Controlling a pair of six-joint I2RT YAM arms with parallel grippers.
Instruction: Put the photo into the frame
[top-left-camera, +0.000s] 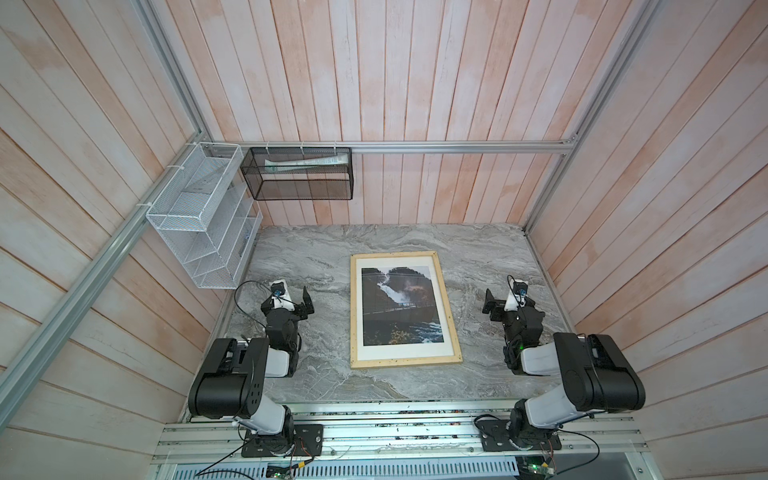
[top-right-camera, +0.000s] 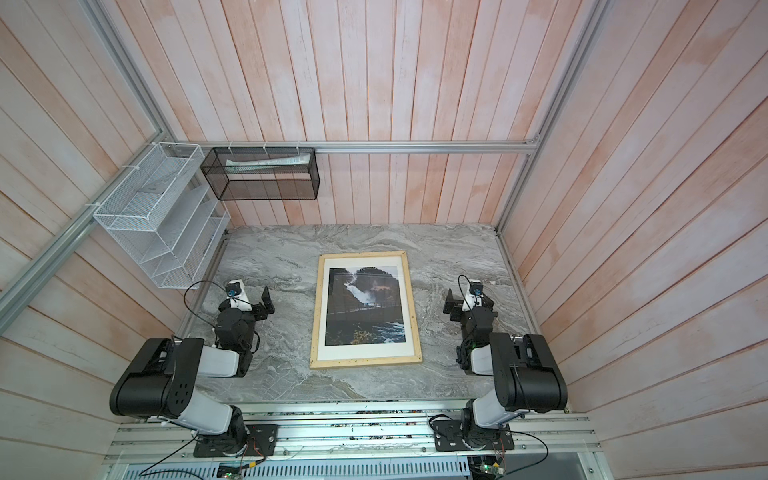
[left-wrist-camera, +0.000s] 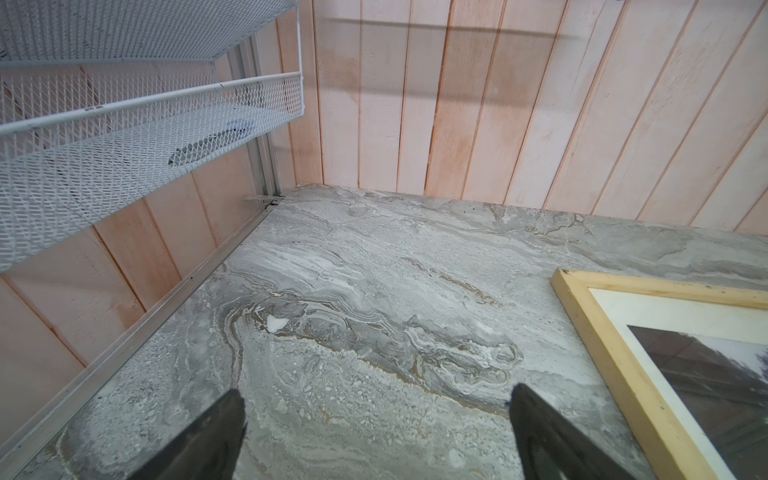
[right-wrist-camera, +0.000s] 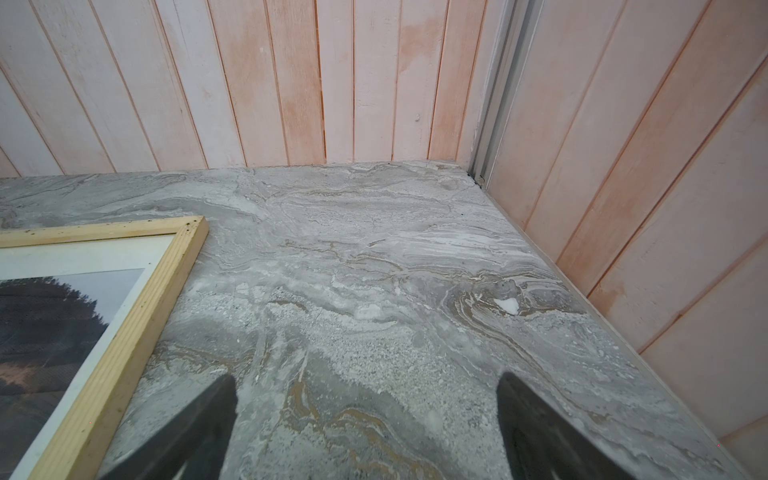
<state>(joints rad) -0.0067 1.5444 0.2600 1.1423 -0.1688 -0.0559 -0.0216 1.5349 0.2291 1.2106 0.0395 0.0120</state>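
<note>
The photo (top-left-camera: 401, 307) lies inside the frame (top-left-camera: 354, 316), bordered by a white mat (top-left-camera: 405, 352), flat at the middle of the counter (top-left-camera: 307, 257). The left gripper (left-wrist-camera: 376, 390) and right gripper (right-wrist-camera: 368, 380) sit apart on either side of it, jaws spread wide, holding nothing.

Top views high overhead, looking down on whole table (top-left-camera: 299, 257), wrist views low over it, each catching the frame (left-wrist-camera: 606, 332)

Honestly, nothing here is actually readable. The folded white paper sheet (top-left-camera: 307, 161) in the black wire-mesh wall basket (top-left-camera: 299, 189) has some print on it, but it's way too small. The tiny dark mark (left-wrist-camera: 93, 109) on the white metal mesh rack (left-wrist-camera: 187, 92) is just a blur.
</note>
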